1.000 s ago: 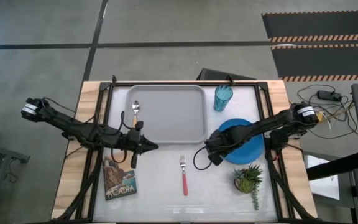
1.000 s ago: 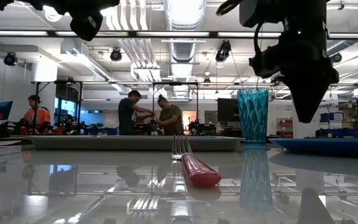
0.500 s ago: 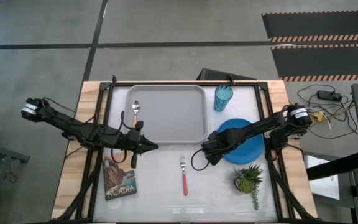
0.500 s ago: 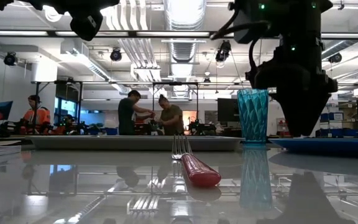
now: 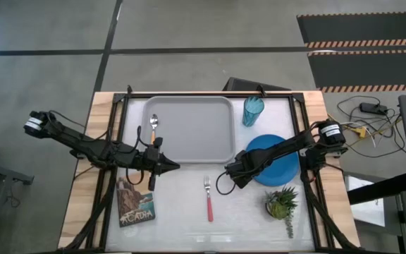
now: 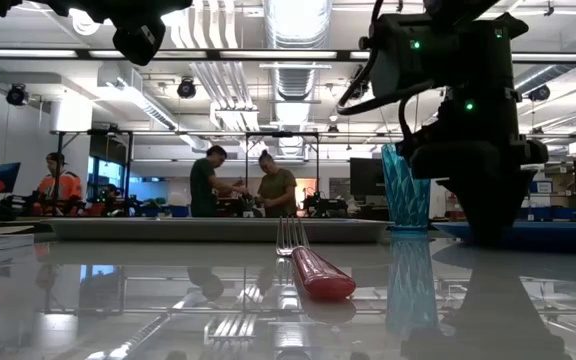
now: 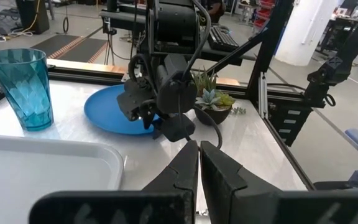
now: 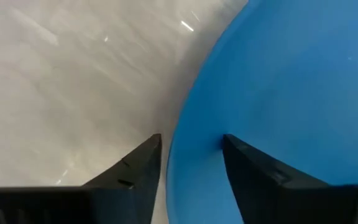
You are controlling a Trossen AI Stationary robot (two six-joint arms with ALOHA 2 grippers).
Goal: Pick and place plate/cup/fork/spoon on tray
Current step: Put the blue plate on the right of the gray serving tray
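plate [image 5: 277,159] blue, flat, right of tray [image 5: 189,129] | spoon [image 5: 154,127] in tray | fork [image 5: 208,200] on table

A small potted succulent [image 5: 281,202] stands on the white table [image 5: 182,219] near its front right corner; the left wrist view shows it [image 7: 211,102] as pale green rosettes in a dark pot. A booklet with a red-rock landscape cover [image 5: 134,201] lies flat near the front left corner, just inside the table's black frame. Beyond the right side of the table, loose cables and a small black adapter [image 5: 367,109] lie on the grey floor, and black mats with striped edges [image 5: 361,32] cover the floor farther back. In the low view, two people [image 6: 240,184] stand facing each other at a distant bench, and another person in orange [image 6: 56,185] sits at the far left.
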